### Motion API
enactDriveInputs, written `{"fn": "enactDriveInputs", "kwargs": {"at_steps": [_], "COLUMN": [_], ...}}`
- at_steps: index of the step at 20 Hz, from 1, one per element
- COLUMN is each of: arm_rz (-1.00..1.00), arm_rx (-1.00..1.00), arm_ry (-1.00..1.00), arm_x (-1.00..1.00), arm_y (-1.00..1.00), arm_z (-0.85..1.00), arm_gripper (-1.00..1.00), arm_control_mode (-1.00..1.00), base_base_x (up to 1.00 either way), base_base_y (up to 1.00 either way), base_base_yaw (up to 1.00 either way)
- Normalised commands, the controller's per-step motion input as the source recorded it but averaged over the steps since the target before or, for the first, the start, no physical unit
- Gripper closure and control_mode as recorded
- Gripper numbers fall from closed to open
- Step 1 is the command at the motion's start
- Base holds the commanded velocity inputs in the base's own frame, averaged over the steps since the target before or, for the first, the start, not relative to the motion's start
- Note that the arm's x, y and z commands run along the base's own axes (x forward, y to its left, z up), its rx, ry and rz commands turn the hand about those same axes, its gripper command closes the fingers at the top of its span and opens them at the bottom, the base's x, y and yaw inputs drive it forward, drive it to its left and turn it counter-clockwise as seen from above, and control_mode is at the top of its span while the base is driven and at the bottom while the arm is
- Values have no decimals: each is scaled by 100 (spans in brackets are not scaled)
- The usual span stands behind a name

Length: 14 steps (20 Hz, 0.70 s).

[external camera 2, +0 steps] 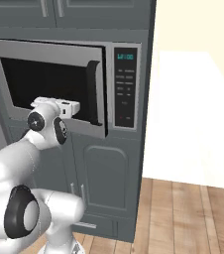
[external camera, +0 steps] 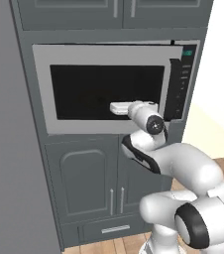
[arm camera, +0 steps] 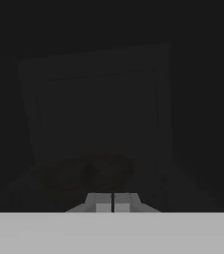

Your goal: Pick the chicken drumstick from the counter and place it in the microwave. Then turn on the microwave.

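Gripper (arm camera: pixel 113 203) jaws are being shown pressed together at the lower centre of the hand view, with nothing held between them. Just beyond the fingertips, a dim brownish lump, probably the chicken drumstick (arm camera: pixel 86 173), is being seen low in the dark cavity. In the base views, the microwave (external camera: pixel 115 89) is being shown, its door ajar, the white hand overlapping the black window.

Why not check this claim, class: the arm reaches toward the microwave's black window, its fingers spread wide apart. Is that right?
Not quite. The arm does reach toward the microwave window, but the fingers are shut, pressed together with barely a slit between them. The hand view shows this.
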Motion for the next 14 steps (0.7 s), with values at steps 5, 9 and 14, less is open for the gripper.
{"fn": "enactDriveInputs", "kwargs": {"at_steps": [5, 9, 14], "arm_rz": [5, 1, 0], "arm_rx": [1, 0, 0], "arm_ry": [0, 0, 0], "arm_x": [0, 0, 8], "arm_y": [0, 0, 0], "arm_z": [42, 49, 44], "arm_gripper": [100, 100, 100], "arm_control_mode": [-100, -100, -100], "base_base_x": [0, 0, 0], "base_base_y": [0, 0, 0], "base_base_yaw": [0, 0, 0]}}
